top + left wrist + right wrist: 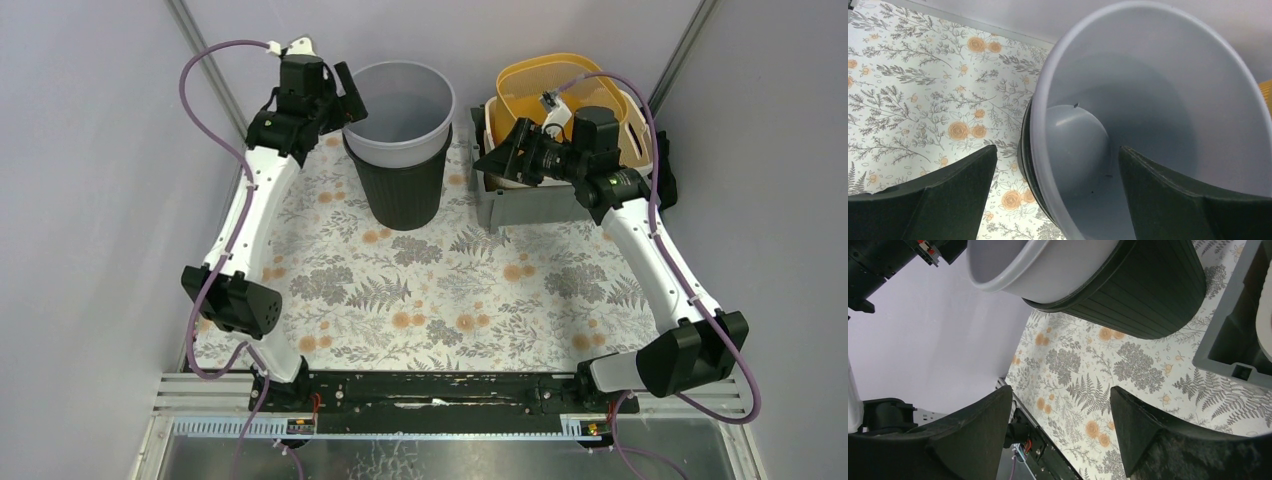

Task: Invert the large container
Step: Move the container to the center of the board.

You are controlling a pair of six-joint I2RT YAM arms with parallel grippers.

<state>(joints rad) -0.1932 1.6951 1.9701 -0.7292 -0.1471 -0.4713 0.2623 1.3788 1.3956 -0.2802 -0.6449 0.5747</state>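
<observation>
Left wrist view: the rim of the large container point(1148, 90) is straddled by the released left gripper point(1057, 149); closure is needed next; the right gripper point(1060, 388) is likewise released, empty

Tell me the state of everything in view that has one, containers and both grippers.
Pale grey plastic bucket: upright, mouth up, empty, nested in the black bin.
Black ribbed plastic bin: upright, holding the bucket.
Grey plastic crate: upright, with a basket inside.
Orange mesh basket: leaning in the crate.
Left gripper: open, straddling the bucket's rim.
Right gripper: open, holding nothing.
</observation>
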